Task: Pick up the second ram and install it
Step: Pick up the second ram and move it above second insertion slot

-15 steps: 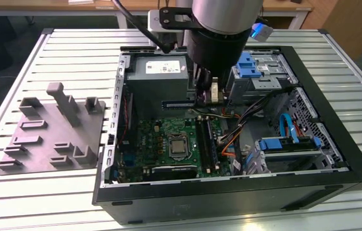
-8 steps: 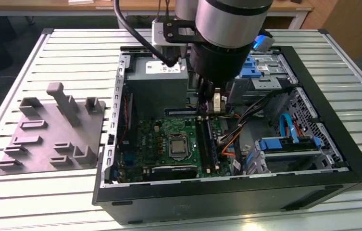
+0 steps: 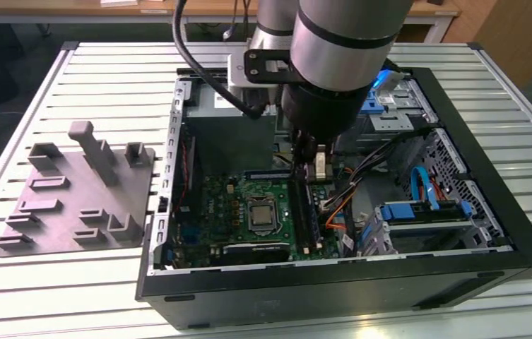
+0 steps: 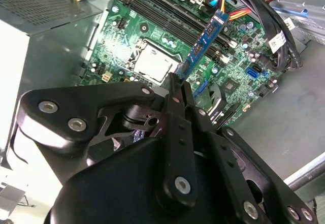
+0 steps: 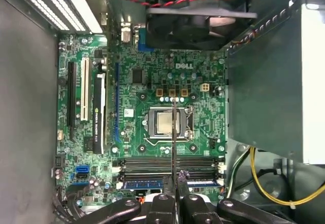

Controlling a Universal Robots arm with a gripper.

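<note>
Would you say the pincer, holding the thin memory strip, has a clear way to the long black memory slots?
Probably yes: the pincer grips the thin dark circuit-board strip above the long black plastic slots, with nothing visible between them.

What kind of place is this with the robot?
Probably a robotics lab or workshop: the gripper holds the second ram inside an open computer case on a slatted metal table, beside a grey fixture block.

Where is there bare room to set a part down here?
Bare table slats beyond the grey fixture block and on the exterior view's right of the case. Inside it is crowded: cables, motherboard, the pincer holding the second ram.
</note>
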